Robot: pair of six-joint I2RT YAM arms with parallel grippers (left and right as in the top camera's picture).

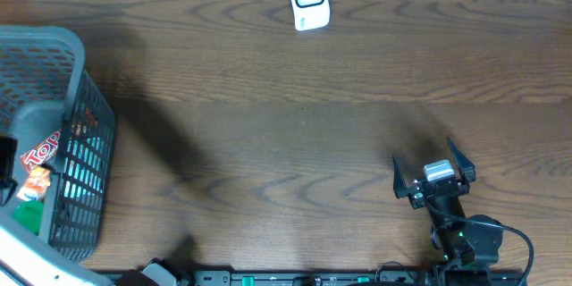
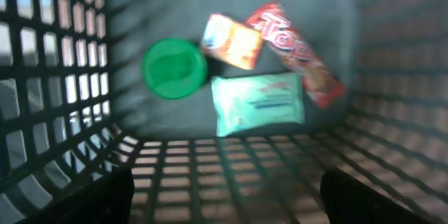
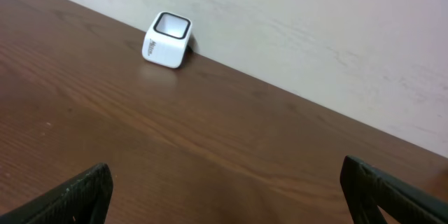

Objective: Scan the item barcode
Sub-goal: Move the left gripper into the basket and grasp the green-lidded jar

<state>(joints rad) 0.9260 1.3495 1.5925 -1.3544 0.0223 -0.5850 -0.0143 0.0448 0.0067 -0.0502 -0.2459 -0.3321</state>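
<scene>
The white barcode scanner (image 1: 309,0) stands at the table's far edge, and the right wrist view also shows this scanner (image 3: 166,39) by the wall. The items lie on the floor of the grey basket (image 1: 85,107): a teal wipes pack (image 2: 257,103), a red snack packet (image 2: 297,52), an orange packet (image 2: 232,40) and a green round lid (image 2: 173,68). My left gripper (image 2: 227,196) hangs open above them, over the basket, holding nothing. My right gripper (image 1: 424,154) stands open over bare table at the front right, far from the scanner.
The basket's mesh walls (image 2: 49,98) stand below the left gripper. In the overhead view the red packet (image 1: 40,154) shows through the basket's side. A pale wall (image 3: 315,35) rises behind the scanner.
</scene>
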